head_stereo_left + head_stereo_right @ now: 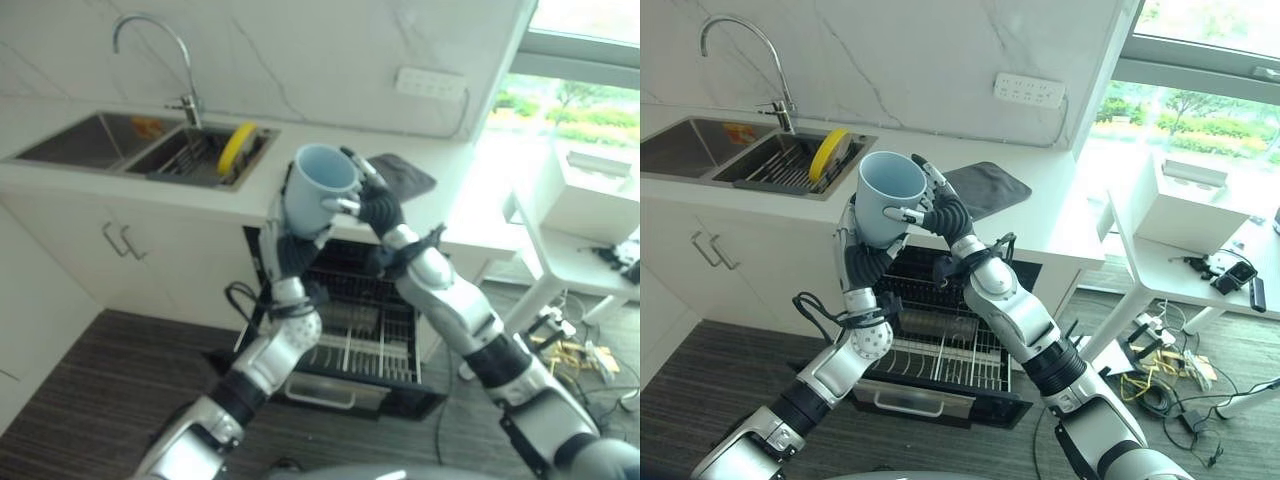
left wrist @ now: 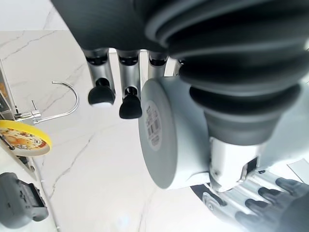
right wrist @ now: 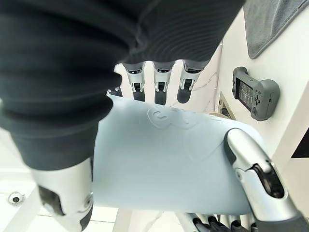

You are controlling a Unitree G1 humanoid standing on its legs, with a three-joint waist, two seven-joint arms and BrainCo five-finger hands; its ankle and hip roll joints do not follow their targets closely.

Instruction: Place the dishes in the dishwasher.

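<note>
A: Entry. Where is the cup point(image 1: 890, 198)?
B: Upper centre of the head views, held in the air above the open dishwasher point(image 1: 940, 340), mouth tipped up toward the camera. Both hands are on it.

A: Handling estimate?
B: Pale blue, rigid, smooth-walled. Judged light, possibly plastic, though a glazed ceramic cannot be ruled out from here. Either way the wall looks slippery, so grip across the body, fingers one side and thumb opposite, rather than by the rim alone.

A: Right hand point(image 1: 940, 213)?
B: Open beside the cup. Its wrist view shows fingers point(image 3: 159, 86) laid over the far side of the wall and the thumb point(image 3: 256, 174) spread on the near side. Not yet a clamp.

A: Left hand point(image 1: 865, 255)?
B: Under the cup from lower left. Its wrist view shows the side wall in the hand, and the fingers point(image 2: 130, 104) are curled only loosely past it. Whether they press the wall is hard to see; I would call it a cradling hold, thumb against the cup.

A: Rest of the scene?
B: Sink point(image 1: 70, 140) at upper left with a yellow plate point(image 1: 236, 146) standing in its rack, dark mat point(image 1: 980, 188) on the counter at centre. Lower rack point(image 1: 950, 355) pulled out, slots free.
</note>
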